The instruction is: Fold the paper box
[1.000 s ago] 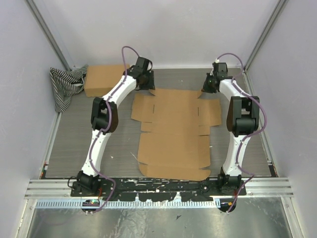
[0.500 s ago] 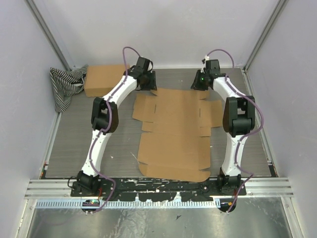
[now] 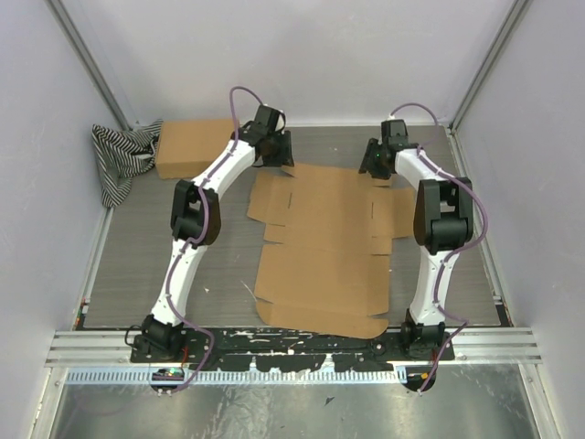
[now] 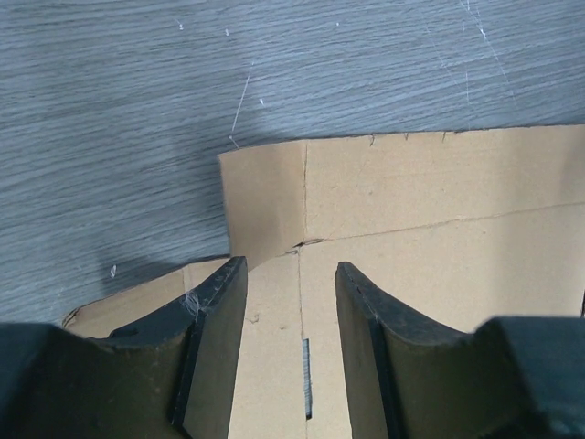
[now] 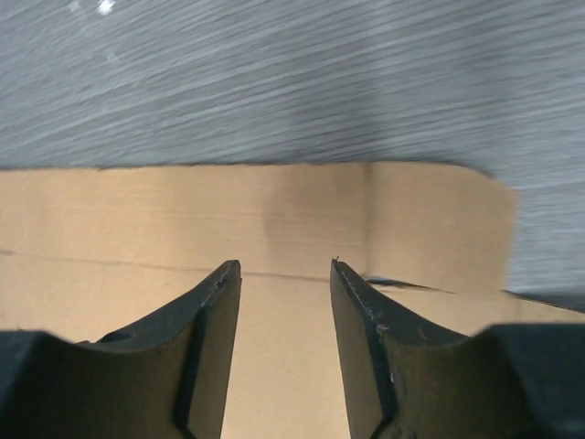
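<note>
paper box (image 3: 320, 247) flat on table, unfolded, flaps spread; left gripper (image 4: 291, 271) and right gripper (image 5: 285, 268) stretched over its far corners, both fingers apart, gripping nothing

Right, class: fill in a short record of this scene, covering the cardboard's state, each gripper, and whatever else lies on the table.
paper box: unfolded, lying flat on the grey table
left gripper: open, holding nothing, above the sheet's far left flap
right gripper: open, holding nothing, above the sheet's far right flap
contact with cardboard: cannot tell
other items: brown cardboard box and striped cloth, far left corner
</note>
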